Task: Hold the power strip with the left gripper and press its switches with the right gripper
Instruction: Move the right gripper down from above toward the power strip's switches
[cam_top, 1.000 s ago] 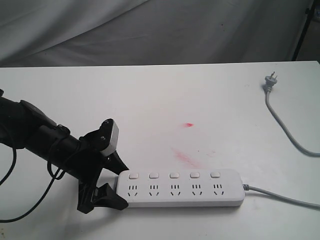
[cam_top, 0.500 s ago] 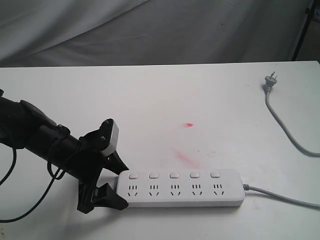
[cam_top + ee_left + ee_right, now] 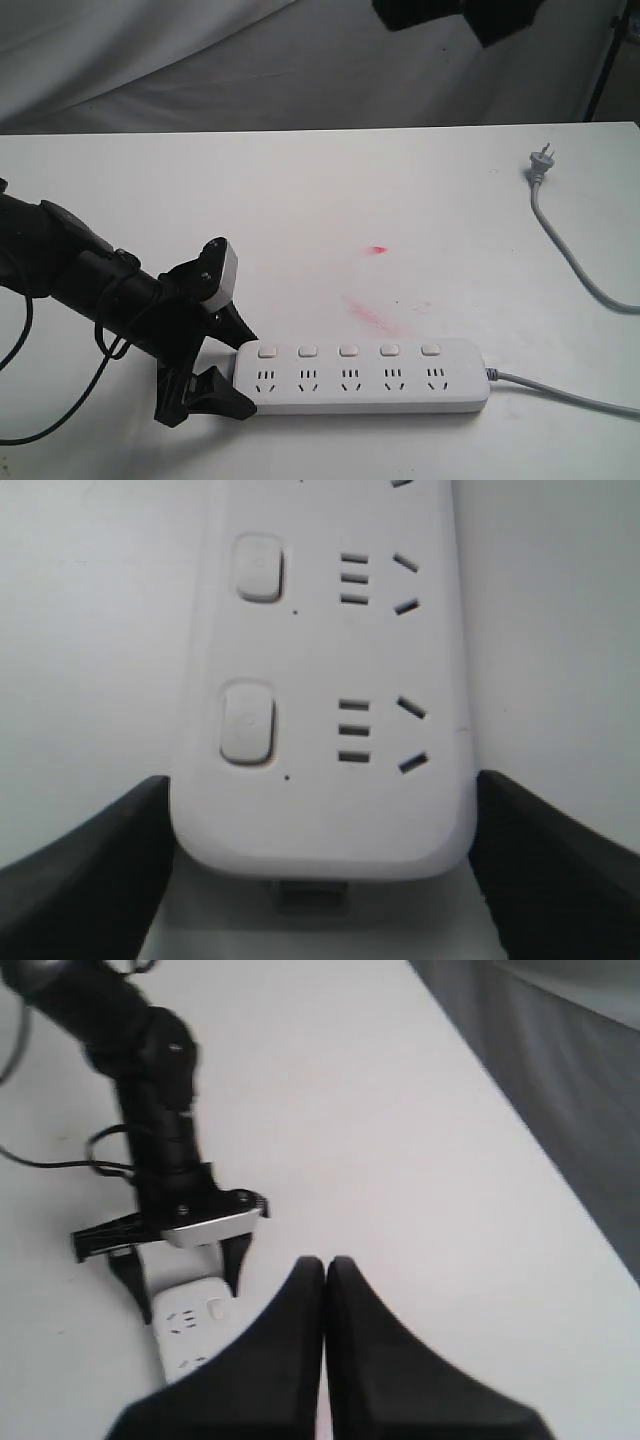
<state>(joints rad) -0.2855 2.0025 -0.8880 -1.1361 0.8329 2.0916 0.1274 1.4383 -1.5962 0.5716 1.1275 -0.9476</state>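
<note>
The power strip (image 3: 365, 378) lies close to the near edge of the white table (image 3: 300, 200). Its long axis goes left to right, with the switches (image 3: 348, 351) on the far side and the grey cord (image 3: 570, 395) leaving at the right end. The left gripper (image 3: 240, 373) has its fingers clamped on the left end. The far half of the table is open, with only the plug (image 3: 540, 160) at the far right. The right gripper (image 3: 325, 1260), fingers pressed together, hangs high over the far side; a second ago it was not in sight.

table (image 3: 150, 190): white, pink smears (image 3: 370, 318) | backdrop (image 3: 200, 60): creased grey cloth
</note>
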